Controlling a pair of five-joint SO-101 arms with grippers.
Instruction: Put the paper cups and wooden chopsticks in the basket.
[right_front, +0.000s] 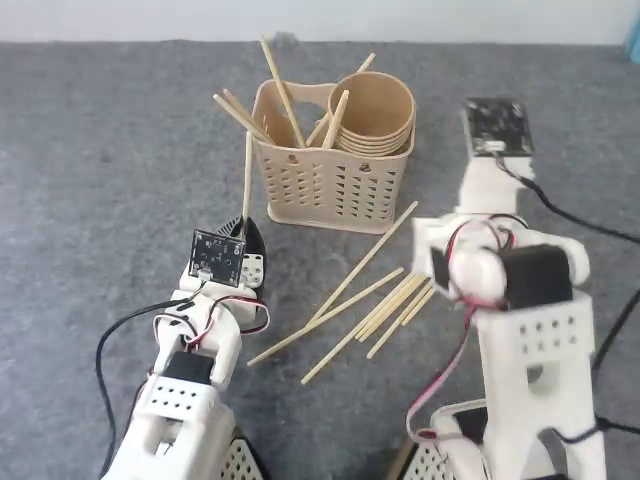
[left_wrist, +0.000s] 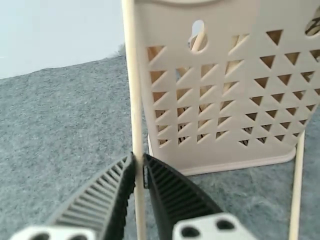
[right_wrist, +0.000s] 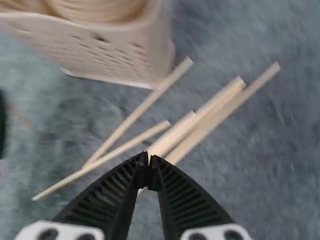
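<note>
Left end effector (left_wrist: 138, 166) pinches an upright chopstick (left_wrist: 129, 75) beside the basket (left_wrist: 225, 100); right end effector (right_wrist: 148, 160), pressed together, hangs over loose chopsticks (right_wrist: 210, 115).

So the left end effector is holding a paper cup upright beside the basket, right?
Not quite: the left end effector is holding a wooden chopstick, not a paper cup, upright beside the basket. The left wrist view shows it.
</note>
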